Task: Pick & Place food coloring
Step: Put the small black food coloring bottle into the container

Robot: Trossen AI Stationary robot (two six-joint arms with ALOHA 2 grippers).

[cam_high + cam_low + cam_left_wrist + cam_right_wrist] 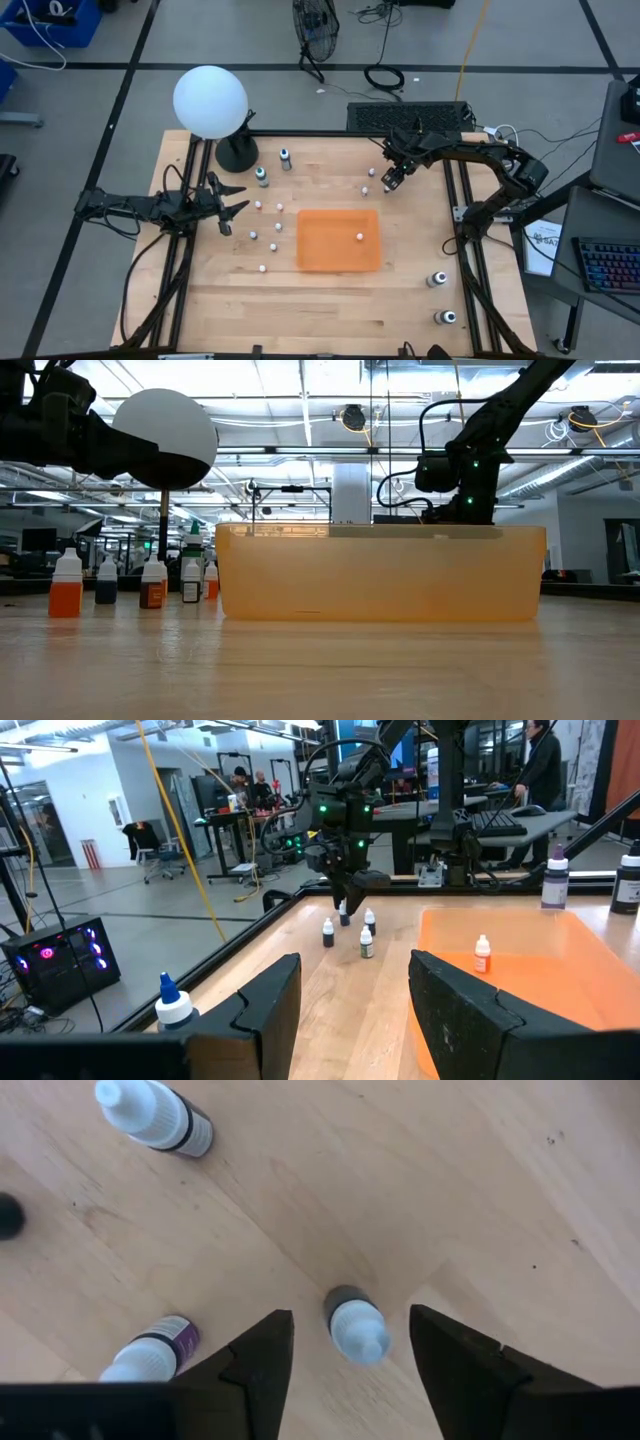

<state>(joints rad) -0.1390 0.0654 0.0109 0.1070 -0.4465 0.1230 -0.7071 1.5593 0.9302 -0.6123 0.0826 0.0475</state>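
Several small white-capped food coloring bottles stand on the wooden table left of the orange tray. One bottle stands inside the tray. A few more bottles stand beyond the tray's far right corner. My right gripper hovers there, open and pointing down. Its fingers stand on either side of one upright bottle without touching it. Three other bottles stand close by. My left gripper is open and empty at the table's left, level, facing the tray.
A white globe on a black base stands at the far left corner, with two larger bottles beside it. Two larger bottles stand near the right front. People show in the room beyond the table.
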